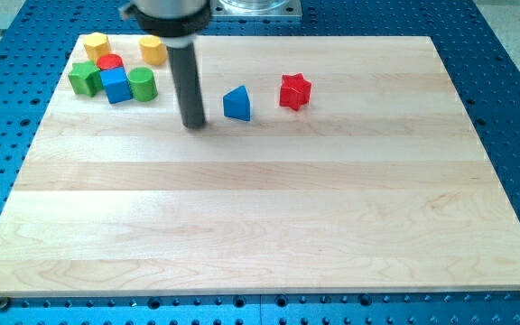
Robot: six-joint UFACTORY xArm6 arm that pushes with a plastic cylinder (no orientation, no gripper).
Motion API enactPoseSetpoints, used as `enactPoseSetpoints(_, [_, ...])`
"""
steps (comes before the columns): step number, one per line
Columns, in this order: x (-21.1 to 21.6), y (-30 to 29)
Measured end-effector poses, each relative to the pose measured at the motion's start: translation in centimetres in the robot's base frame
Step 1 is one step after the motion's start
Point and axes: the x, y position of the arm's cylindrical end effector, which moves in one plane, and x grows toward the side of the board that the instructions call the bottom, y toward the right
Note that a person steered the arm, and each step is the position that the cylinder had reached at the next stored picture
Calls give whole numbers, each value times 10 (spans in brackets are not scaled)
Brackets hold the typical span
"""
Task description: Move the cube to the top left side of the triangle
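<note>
**Q:** What does the camera view show?

**A:** A pale wooden table on a blue perforated base. The tool is a straight dark rod with no jaws, so it neither opens nor closes and it holds nothing. My tip rests on the table just beside the blue triangular block, at about its 8 o'clock, apart from it.

**Q:** Where is the task's thing?

**A:** The blue cube-shaped block sits in a cluster toward the table's 10 o'clock corner, well apart from the triangle. A red round block touches it at 12 o'clock, a green block stands at its 9 o'clock, and a green cylindrical block at its 3 o'clock. Two yellow blocks lie farther up. A red star-shaped block stands at the triangle's 3 o'clock.

**Q:** How is the step best done?

**A:** The cube is hemmed in, so my judgement is to come round to its 9 o'clock side and push along a line that misses the green cylinder. Stop it at the triangle's 10 o'clock, short of contact, so the triangle is not nudged.
</note>
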Motion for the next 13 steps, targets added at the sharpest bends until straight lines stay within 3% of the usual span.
enactPoseSetpoints(2, [-38, 36])
enactPoseSetpoints(3, [-19, 19])
enactPoseSetpoints(5, [0, -164])
enactPoseSetpoints(7, [-74, -227])
enactPoseSetpoints(8, [-96, -224])
enactPoseSetpoints(9, [-96, -151])
enactPoseSetpoints(10, [-91, -134])
enactPoseSetpoints(12, [-26, -111])
enactPoseSetpoints(13, [-16, -111])
